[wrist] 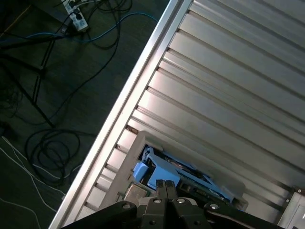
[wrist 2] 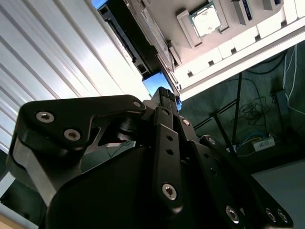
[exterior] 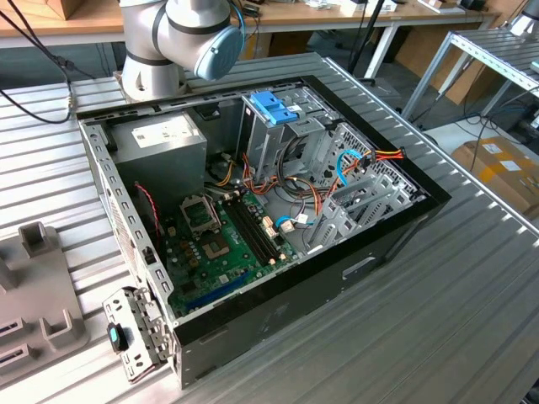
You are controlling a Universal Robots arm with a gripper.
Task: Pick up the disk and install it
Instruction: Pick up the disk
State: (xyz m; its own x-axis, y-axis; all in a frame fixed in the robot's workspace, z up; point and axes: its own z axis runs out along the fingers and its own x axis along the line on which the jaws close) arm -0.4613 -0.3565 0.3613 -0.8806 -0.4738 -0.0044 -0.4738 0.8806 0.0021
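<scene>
Gripper fingers, pressed together on nothing, point at the disk lying by the ribbed table's edge, while in the exterior view the arm stands at eleven o'clock of the open case.

This looks like a robotics lab or workshop. An opened desktop computer case lies on a ribbed aluminium table, and a robot arm's base stands at the far side. Wooden workbenches stand beyond. A cardboard box sits on the floor at the exterior view's right. In the first wrist view, loose cables trail over dark flooring.
</scene>
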